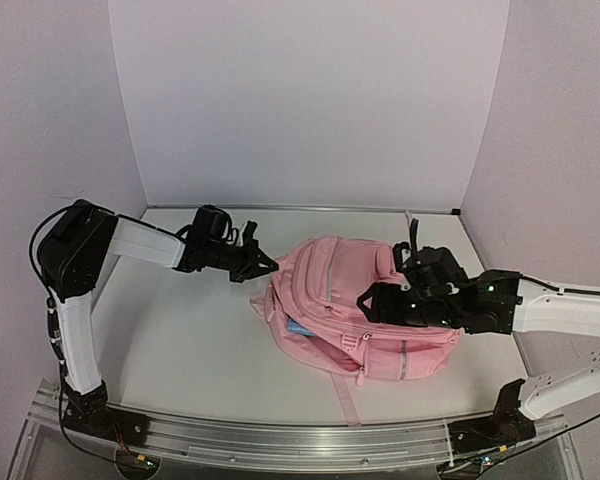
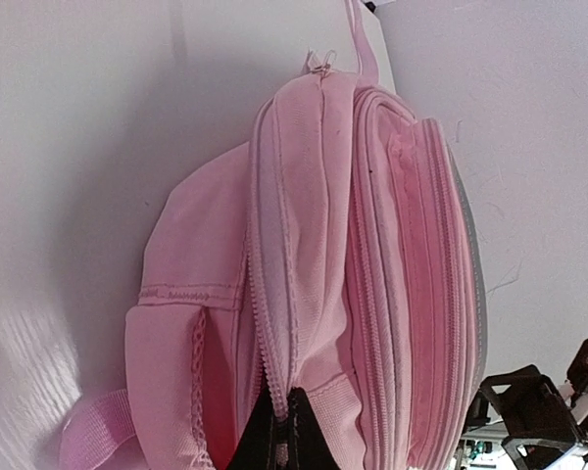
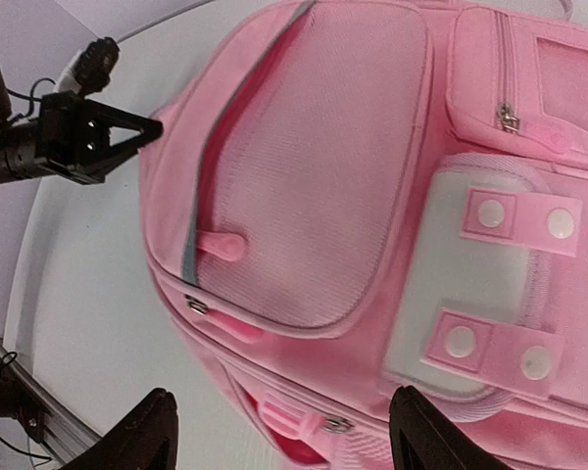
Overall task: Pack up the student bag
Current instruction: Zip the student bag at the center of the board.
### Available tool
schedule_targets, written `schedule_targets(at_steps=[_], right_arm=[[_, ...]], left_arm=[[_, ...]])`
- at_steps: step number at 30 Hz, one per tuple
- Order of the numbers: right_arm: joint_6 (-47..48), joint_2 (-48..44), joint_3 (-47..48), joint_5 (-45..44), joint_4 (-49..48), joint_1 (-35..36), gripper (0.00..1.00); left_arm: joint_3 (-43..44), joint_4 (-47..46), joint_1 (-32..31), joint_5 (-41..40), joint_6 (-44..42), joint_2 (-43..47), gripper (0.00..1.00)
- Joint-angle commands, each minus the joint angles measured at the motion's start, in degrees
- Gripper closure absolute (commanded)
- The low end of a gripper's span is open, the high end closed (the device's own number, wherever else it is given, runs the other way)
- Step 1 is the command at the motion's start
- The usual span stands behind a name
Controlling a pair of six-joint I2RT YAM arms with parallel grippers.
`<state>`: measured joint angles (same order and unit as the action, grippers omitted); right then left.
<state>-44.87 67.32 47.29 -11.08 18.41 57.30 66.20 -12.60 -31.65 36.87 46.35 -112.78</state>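
The student bag, a big soft pink backpack, lies on its back in the middle of the white table. My left gripper is at its left edge. In the left wrist view the black fingers are shut on the bag's zip seam. My right gripper hovers over the front pockets. In the right wrist view it stands open, its wide-apart fingertips straddling a zip pull of the bag. The left gripper also shows there, its tip on the bag.
A blue item peeks out of an open compartment on the bag's near-left side. A pink strap trails toward the aluminium rail at the near edge. White walls close in the back and sides.
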Motion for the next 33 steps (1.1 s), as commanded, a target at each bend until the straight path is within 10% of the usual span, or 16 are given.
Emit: schedule_targets(at_steps=[1,7,14,23,33], right_arm=[[-1.55,1.74,3.19,-3.51,1.59,0.29,0.27],[-2.07,1.19,3.25,-5.35,2.33,0.21,0.22],[-1.99,4.51,3.9,-6.62,2.36,0.2,0.19],[-2.82,10.15,3.82,-7.99,1.59,0.17,0.16],[-7.65,14.4,1.39,-7.45,-3.13,0.27,0.2]], left_arm=[[8.72,-0.75,7.89,0.17,-7.42,-2.57,1.0],[13.89,5.22,10.45,-0.03,-13.38,-1.98,0.99],[8.34,11.3,6.87,-2.58,-20.76,8.89,0.35],[-9.93,16.82,-13.05,-15.46,-11.73,28.11,0.36],[-26.13,8.38,-16.96,-21.29,7.43,29.8,0.27]])
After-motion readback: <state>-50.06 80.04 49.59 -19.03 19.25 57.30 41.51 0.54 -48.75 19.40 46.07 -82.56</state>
